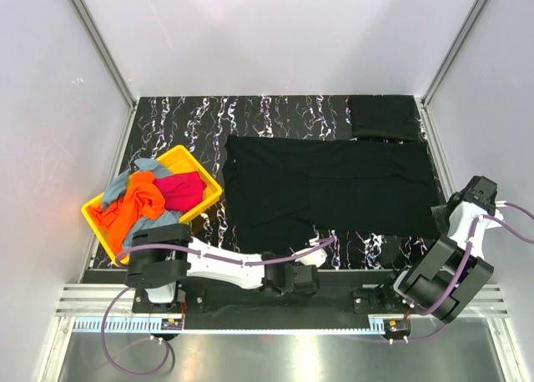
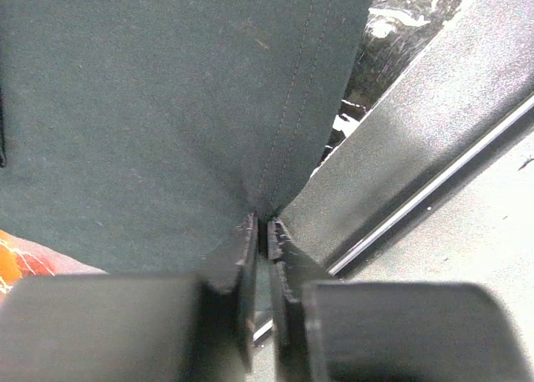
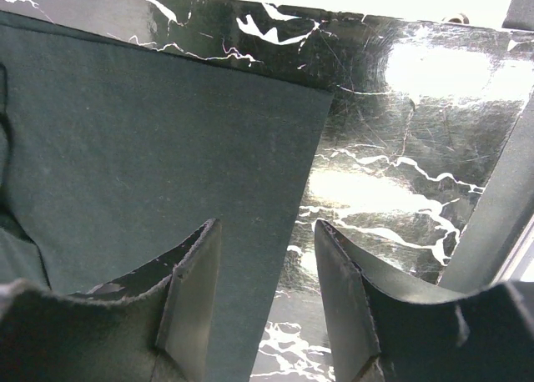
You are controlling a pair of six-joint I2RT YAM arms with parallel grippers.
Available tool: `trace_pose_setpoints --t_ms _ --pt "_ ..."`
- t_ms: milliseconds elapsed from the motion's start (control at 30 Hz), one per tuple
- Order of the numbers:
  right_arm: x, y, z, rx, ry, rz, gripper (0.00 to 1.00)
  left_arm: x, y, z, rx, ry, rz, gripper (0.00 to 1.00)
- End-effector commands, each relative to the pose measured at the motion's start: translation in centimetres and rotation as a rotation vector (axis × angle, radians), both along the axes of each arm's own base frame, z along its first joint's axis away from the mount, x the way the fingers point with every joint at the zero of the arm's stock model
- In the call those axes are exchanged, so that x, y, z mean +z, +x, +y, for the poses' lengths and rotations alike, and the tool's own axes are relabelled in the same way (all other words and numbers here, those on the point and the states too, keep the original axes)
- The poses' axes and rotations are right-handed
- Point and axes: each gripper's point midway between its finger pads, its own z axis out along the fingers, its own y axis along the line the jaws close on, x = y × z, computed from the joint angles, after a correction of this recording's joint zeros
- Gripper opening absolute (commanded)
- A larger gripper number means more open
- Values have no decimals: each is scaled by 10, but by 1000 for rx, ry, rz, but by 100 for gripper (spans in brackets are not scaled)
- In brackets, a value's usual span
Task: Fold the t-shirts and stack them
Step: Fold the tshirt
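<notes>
Black marbled desk (image 1: 183, 115) beneath everything. Spread flat over the middle and right half, reaching close to the right edge: a black t-shirt (image 1: 334, 186), with a sleeve showing along its left side. Near the left edge, turned at an angle toward the near-left corner: a yellow bin (image 1: 185, 155), heaped with crumpled shirts (image 1: 138, 198) in orange, grey-blue and magenta. In the far-right corner, just beyond the spread shirt: a smaller folded black t-shirt (image 1: 384, 117), lying flat. At the near edge, low over the desk: the left gripper (image 2: 263, 228), fingers pressed together with the spread shirt's stitched hem pinched between them, cloth drawn into a small peak at the tips. At the right edge: the right gripper (image 3: 267, 240), fingers apart and holding nothing, hovering over the shirt's right border, one finger (image 3: 188, 299) above cloth and the other above bare marble.
</notes>
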Motion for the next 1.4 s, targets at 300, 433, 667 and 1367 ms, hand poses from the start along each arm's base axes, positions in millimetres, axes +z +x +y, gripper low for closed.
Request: trace_pose_setpoints --t_ms 300,433,667,1367 --pt "13 -5 -16 -49 -52 0 56 38 11 -6 23 -60 -49 0" --pt "3 -17 -19 -69 -27 58 56 58 17 -3 27 -86 -67 0" --pt "5 -19 -36 -75 -108 57 56 79 27 3 42 -111 -96 0" --pt "-49 -20 -37 -89 -47 129 55 115 43 -1 84 -229 -26 0"
